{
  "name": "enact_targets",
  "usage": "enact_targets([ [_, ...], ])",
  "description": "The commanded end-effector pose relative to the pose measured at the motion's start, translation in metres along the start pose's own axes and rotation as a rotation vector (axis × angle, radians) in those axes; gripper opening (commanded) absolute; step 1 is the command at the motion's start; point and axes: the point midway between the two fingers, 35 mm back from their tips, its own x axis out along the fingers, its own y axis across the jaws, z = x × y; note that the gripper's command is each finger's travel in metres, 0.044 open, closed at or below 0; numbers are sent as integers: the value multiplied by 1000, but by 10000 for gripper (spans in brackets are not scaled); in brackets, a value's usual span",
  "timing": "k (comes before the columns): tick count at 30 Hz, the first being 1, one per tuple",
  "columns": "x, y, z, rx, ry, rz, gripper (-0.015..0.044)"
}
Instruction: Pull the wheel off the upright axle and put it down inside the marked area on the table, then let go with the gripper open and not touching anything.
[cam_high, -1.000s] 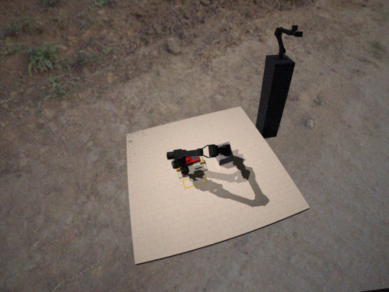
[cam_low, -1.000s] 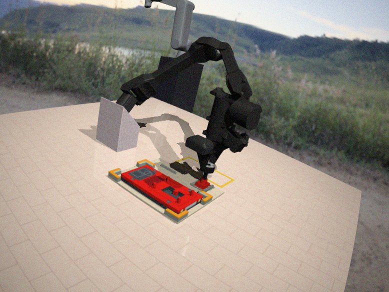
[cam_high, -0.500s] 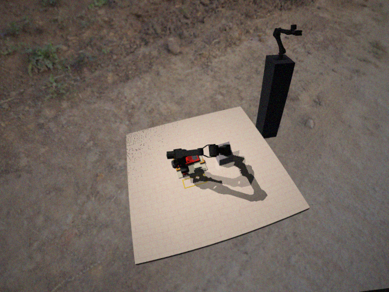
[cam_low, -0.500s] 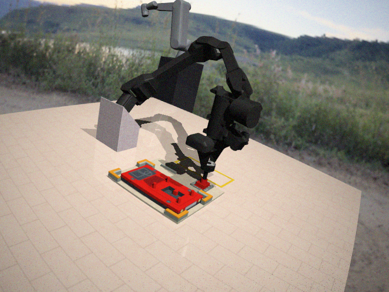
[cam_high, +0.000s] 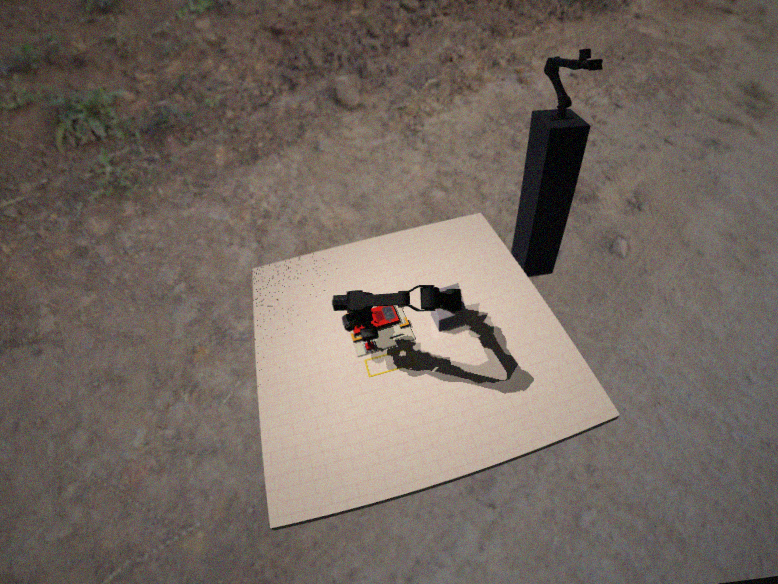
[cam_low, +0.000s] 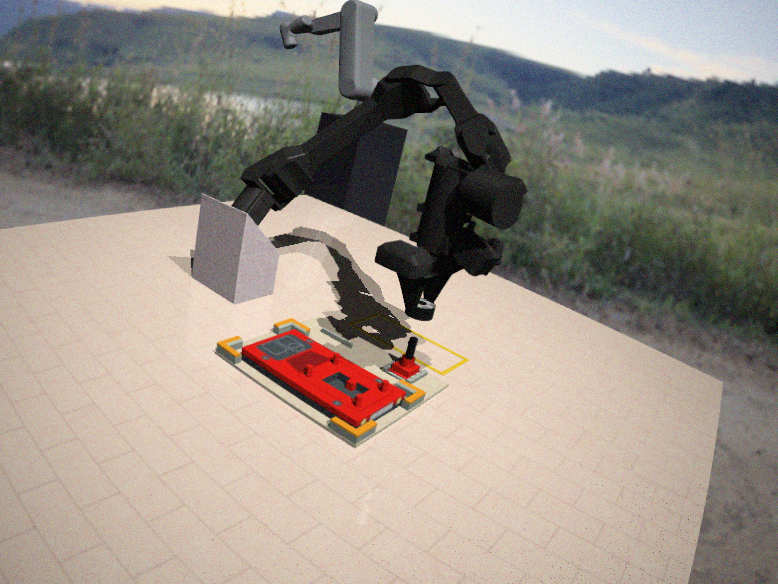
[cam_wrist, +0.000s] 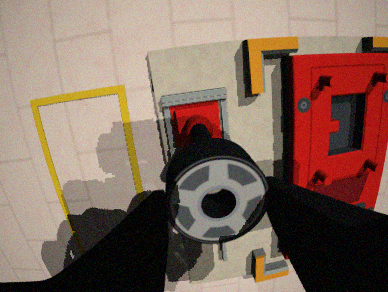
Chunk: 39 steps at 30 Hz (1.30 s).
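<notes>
The gripper (cam_low: 422, 304) (cam_wrist: 218, 192) is shut on the black wheel (cam_low: 420, 311) (cam_wrist: 192, 186), which has a grey hub with a centre hole. The wheel is off the axle, held in the air a little above its tip. The black upright axle (cam_low: 411, 347) (cam_wrist: 199, 132) stands bare on a red square base (cam_low: 404, 368) (cam_wrist: 210, 111). The marked area, a yellow outline (cam_high: 383, 372) (cam_low: 455, 367) (cam_wrist: 77, 95), lies on the table beside the axle's board; arm shadow covers part of it. In the top view the arm hides the wheel and axle.
A red car chassis (cam_low: 301, 361) (cam_wrist: 303, 132) with upright pegs sits between orange corner brackets (cam_low: 353, 428) (cam_wrist: 255, 65) on the beige board (cam_low: 436, 384) (cam_wrist: 250, 125). The arm's grey mount (cam_low: 219, 251) stands behind. A black pillar (cam_high: 553, 188) (cam_low: 377, 169) stands beyond the table.
</notes>
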Motion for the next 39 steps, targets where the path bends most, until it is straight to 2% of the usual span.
enact_targets([
  [1, 0, 1, 0, 0, 0, 0, 0],
  [26, -6, 93, -51, -4, -2, 0, 0],
  [39, 19, 95, -52, -5, -3, 1, 0],
])
